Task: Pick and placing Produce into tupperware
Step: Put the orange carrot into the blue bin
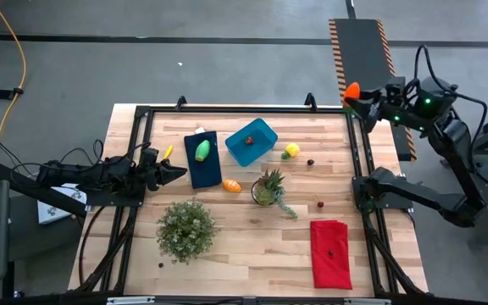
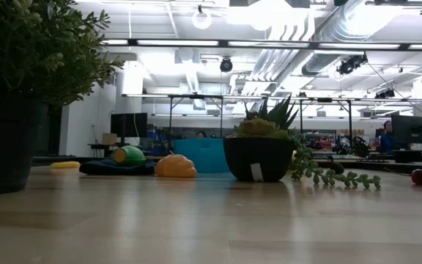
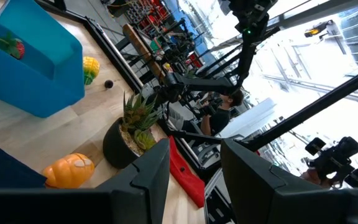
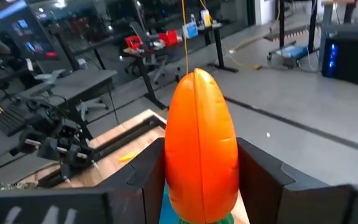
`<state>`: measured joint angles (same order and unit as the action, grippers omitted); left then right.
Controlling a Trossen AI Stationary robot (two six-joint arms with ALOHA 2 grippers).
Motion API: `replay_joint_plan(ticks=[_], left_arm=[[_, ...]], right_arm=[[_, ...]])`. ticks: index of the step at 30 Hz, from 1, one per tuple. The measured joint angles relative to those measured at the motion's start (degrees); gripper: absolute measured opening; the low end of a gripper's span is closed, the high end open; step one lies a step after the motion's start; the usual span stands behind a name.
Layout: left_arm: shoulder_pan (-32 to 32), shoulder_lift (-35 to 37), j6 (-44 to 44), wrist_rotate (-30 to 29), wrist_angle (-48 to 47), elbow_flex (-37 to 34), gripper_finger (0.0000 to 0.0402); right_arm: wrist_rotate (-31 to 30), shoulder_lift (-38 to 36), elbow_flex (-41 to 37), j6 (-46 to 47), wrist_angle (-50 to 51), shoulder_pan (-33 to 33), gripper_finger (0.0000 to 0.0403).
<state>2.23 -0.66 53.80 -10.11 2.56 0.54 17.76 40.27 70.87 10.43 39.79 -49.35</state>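
No readable writing anywhere. Right pincer (image 4: 201,180) clamped on carrot (image 4: 201,143) at bench's (image 1: 252,246) two o'clock corner; left pincer (image 3: 194,168) parted, empty, at nine o'clock.

No lettering, brand, number or sign can be read in any view (the small white tag on the dark round plant pot (image 2: 258,171) looks blank).

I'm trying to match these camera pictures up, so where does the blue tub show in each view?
High view: the tub sits at top centre of the table.
Low view: behind, between the orange oval and the black pot.
Left wrist view: upper left corner.
Right wrist view: cannot tell.
Shared landmark: the black pot, near the tub.
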Motion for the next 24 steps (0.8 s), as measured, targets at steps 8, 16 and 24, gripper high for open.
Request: replay_joint_plan(ticks=[8, 16, 24], left_arm=[[0.0, 0.0, -0.9, 0.0, 0.0, 0.0, 0.0131], [0.0, 0.0, -1.0, 0.0, 0.0, 0.0, 0.0131], [0.0, 0.0, -1.0, 0.0, 0.0, 0.0, 0.0131]], right_arm=[[2.4, 0.1, 0.0, 1.5, -7.4, 0.0, 0.0147], [2.4, 0.2, 0.0, 2.7, -12.3, 0.0, 0.0147], [3.3, 0.3, 0.0, 4.2, -16.8, 0.0, 0.0147]])
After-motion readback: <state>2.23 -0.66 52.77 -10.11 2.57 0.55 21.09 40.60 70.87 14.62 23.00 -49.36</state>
